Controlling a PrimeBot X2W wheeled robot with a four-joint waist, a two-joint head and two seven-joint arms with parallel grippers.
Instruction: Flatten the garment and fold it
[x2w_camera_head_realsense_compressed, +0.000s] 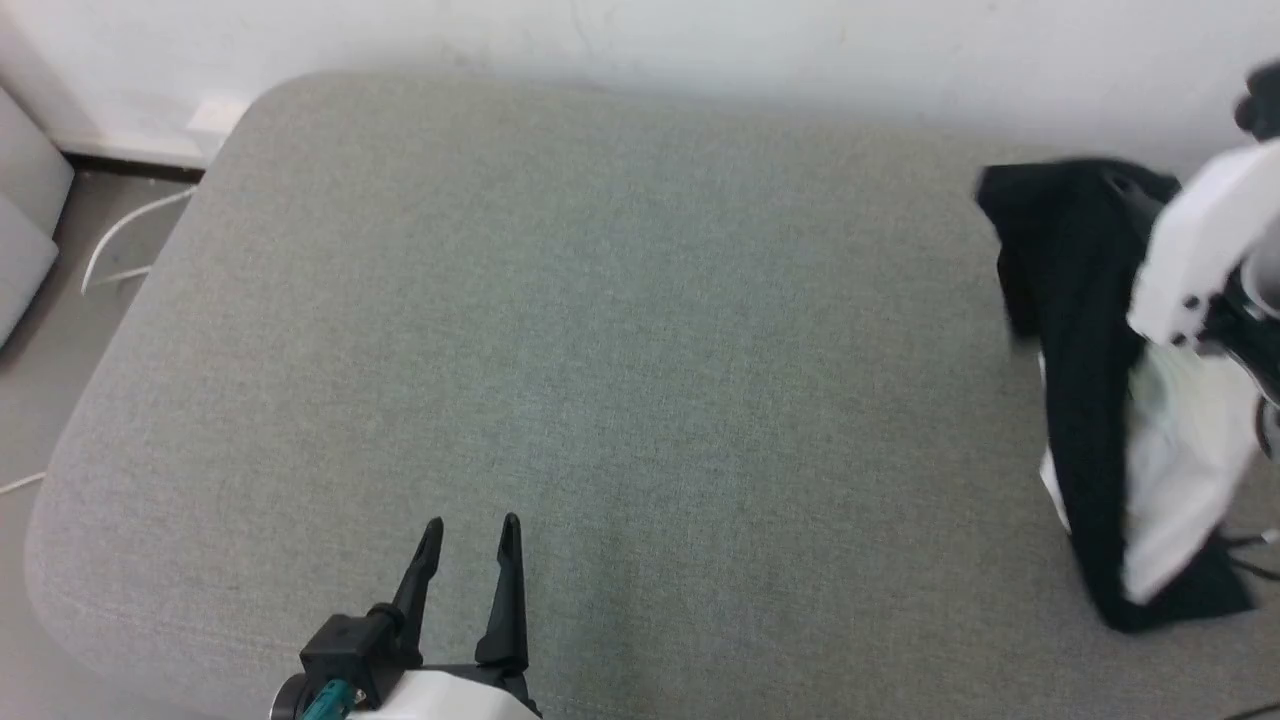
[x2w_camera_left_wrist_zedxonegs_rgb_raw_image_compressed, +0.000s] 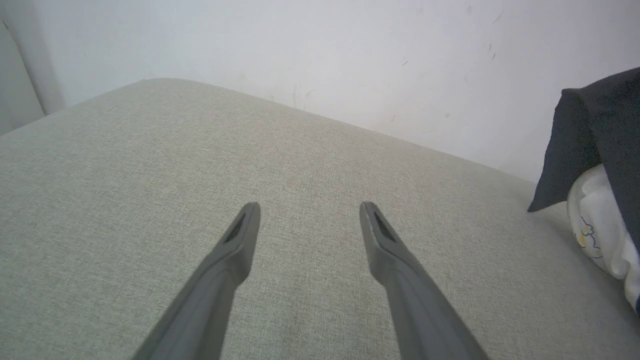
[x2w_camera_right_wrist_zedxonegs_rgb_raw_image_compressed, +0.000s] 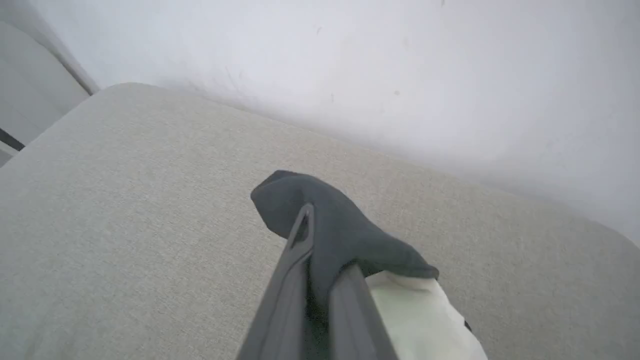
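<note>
1. Right gripper (x2w_camera_right_wrist_zedxonegs_rgb_raw_image_compressed: 322, 240): fingers are drawn together and clamped on a black fold of the T-shirt (x2w_camera_right_wrist_zedxonegs_rgb_raw_image_compressed: 345, 230).
2. T-shirt: bunched, black over white, gathered under that gripper.
3. Left gripper (x2w_camera_head_realsense_compressed: 471, 525): fingers are held apart, nothing between them; the T-shirt is well off to its right.
4. Cushion (x2w_camera_head_realsense_compressed: 600, 350): grey, spread beneath both grippers.

Passage is allowed across the grey cushion (x2w_camera_head_realsense_compressed: 600, 350), except at its right edge, blocked by the bunched garment (x2w_camera_head_realsense_compressed: 1070, 350).
</note>
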